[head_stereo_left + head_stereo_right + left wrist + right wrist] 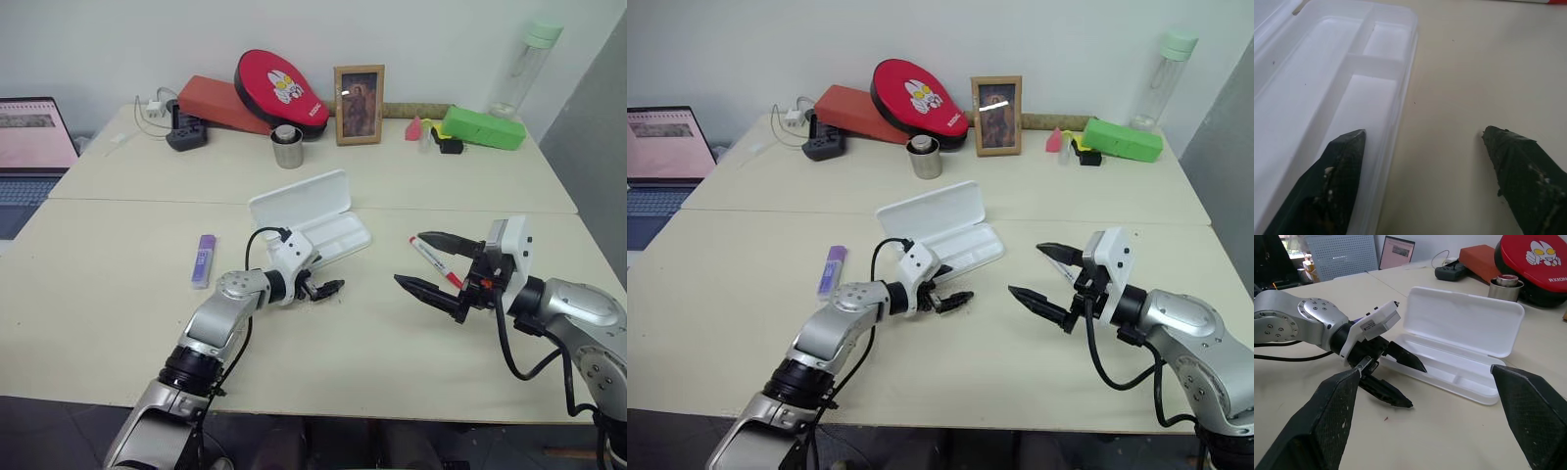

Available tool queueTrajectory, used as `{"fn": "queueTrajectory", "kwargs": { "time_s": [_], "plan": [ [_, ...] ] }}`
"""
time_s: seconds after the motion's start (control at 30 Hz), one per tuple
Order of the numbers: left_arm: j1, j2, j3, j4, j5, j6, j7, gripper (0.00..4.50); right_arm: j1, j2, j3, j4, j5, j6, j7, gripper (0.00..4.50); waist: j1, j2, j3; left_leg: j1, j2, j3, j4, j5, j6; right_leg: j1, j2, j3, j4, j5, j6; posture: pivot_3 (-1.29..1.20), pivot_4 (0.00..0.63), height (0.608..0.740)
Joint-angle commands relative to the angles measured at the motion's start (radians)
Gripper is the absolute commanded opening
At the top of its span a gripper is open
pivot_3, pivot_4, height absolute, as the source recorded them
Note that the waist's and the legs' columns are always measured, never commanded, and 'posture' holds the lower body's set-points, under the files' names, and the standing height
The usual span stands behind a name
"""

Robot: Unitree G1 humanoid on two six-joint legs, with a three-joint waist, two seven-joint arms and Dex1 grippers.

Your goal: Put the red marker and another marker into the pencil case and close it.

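Note:
The pencil case lies open at the table's middle, its lid leaning back and its tray empty. The red marker rests on the table to the right of the case, just behind my right gripper, which hovers open above the table with nothing in it. The other marker, stubby and purple, lies on the table to the left of the case. My left gripper is open and empty at the case's near edge; in the left wrist view one finger sits over the tray.
Along the back of the table stand a metal cup, a red oval case, a picture frame, a green box and a bottle. A laptop sits at the far left.

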Motion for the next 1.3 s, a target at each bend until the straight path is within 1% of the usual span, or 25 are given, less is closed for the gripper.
{"fn": "queueTrajectory", "kwargs": {
  "time_s": [0.03, 0.3, 0.33, 0.37, 0.4, 0.43, 0.53, 0.67, 0.8, 0.9, 1.23, 1.3],
  "plan": [
    [-0.005, -0.011, -0.008, 0.005, 0.018, 0.027, 0.001, 3.18, -0.027, -0.011, -0.011, -0.017, 0.008, -0.011, 0.015, 4.50, -0.001, 0.000, 0.000, 0.000, 0.000, 0.000, 0.000, 0.000, 0.000, 0.000, 0.000, 0.000, 0.000, 0.000, 0.000, 0.00, 0.150, 0.740],
    [-0.019, -0.020, 0.012, 0.001, 0.024, 0.029, -0.002, 1.61, -0.043, -0.016, -0.012, 0.004, 0.001, -0.017, 0.039, 4.50, 0.000, 0.000, 0.000, 0.000, 0.000, 0.000, 0.000, 0.000, 0.000, 0.000, 0.000, 0.000, 0.000, 0.000, 0.000, 0.00, 0.150, 0.740],
    [-0.020, -0.020, 0.014, 0.002, 0.026, 0.026, -0.002, 1.47, -0.045, -0.016, -0.012, 0.007, 0.000, -0.018, 0.042, 4.50, 0.000, 0.000, 0.000, 0.000, 0.000, 0.000, 0.000, 0.000, 0.000, 0.000, 0.000, 0.000, 0.000, 0.000, 0.000, 0.00, 0.150, 0.740],
    [-0.021, -0.019, 0.015, 0.004, 0.027, 0.026, -0.003, 1.19, -0.048, -0.016, -0.013, 0.009, 0.000, -0.018, 0.044, 4.50, 0.000, 0.000, 0.000, 0.000, 0.000, 0.000, 0.000, 0.000, 0.000, 0.000, 0.000, 0.000, 0.000, 0.000, 0.000, 0.00, 0.150, 0.740],
    [-0.021, -0.019, 0.015, 0.005, 0.028, 0.024, -0.005, 1.06, -0.049, -0.018, -0.012, 0.010, -0.001, -0.019, 0.048, 4.50, 0.000, 0.000, 0.000, 0.000, 0.000, 0.000, 0.000, 0.000, 0.000, 0.000, 0.000, 0.000, 0.000, 0.000, 0.000, 0.00, 0.150, 0.740],
    [-0.021, -0.019, 0.016, 0.005, 0.028, 0.023, -0.006, 0.82, -0.050, -0.019, -0.012, 0.011, -0.002, -0.020, 0.051, 4.50, 0.000, 0.000, 0.000, 0.000, 0.000, 0.000, 0.000, 0.000, 0.000, 0.000, 0.000, 0.000, 0.000, 0.000, 0.000, 0.00, 0.150, 0.740],
    [-0.018, -0.014, 0.017, -0.002, 0.028, 0.022, -0.014, 0.47, -0.046, -0.024, -0.020, 0.005, 0.007, -0.018, 0.062, 4.50, 0.001, 0.000, 0.000, 0.000, 0.000, 0.000, 0.000, 0.000, 0.000, 0.000, 0.000, 0.000, 0.000, 0.000, 0.000, 0.00, 0.150, 0.740],
    [0.000, 0.022, 0.002, -0.011, 0.032, -0.048, -0.083, 0.02, -0.054, -0.036, -0.035, 0.011, 0.007, -0.020, 0.068, 4.50, -0.001, 0.001, 0.000, 0.001, 0.000, 0.000, 0.000, 0.000, 0.000, 0.000, 0.000, 0.000, 0.000, 0.000, 0.000, 0.00, 0.150, 0.740],
    [0.024, 0.076, -0.038, -0.046, 0.040, -0.124, -0.198, 0.02, -0.024, -0.074, -0.068, -0.010, 0.036, -0.002, 0.095, 4.50, -0.001, 0.001, 0.000, 0.000, 0.000, 0.000, 0.000, 0.000, 0.000, 0.000, 0.000, 0.000, 0.000, 0.000, 0.000, 0.00, 0.150, 0.740],
    [0.043, 0.116, -0.048, -0.060, 0.027, -0.183, -0.286, 0.02, 0.026, -0.119, -0.119, -0.026, 0.059, 0.005, 0.137, 4.50, -0.001, 0.001, 0.000, 0.000, 0.000, 0.000, 0.000, 0.000, 0.000, 0.000, 0.000, 0.000, -0.001, 0.000, 0.000, 0.00, 0.150, 0.740],
    [0.036, 0.168, -0.075, -0.041, 0.021, -0.346, -0.503, 0.02, 0.108, -0.144, -0.136, -0.064, 0.052, 0.004, 0.137, 4.50, -0.001, 0.001, 0.000, 0.000, 0.000, 0.000, 0.000, 0.000, 0.000, 0.000, 0.000, 0.000, 0.000, 0.000, 0.000, 0.00, 0.150, 0.740],
    [0.025, 0.167, -0.078, -0.019, 0.032, -0.361, -0.517, 0.02, 0.127, -0.151, -0.139, -0.068, 0.046, 0.001, 0.145, 4.50, -0.001, 0.001, 0.000, 0.000, 0.000, 0.000, 0.000, 0.000, 0.000, 0.000, 0.000, 0.000, 0.000, 0.000, 0.000, 0.00, 0.150, 0.740]
  ]
}}
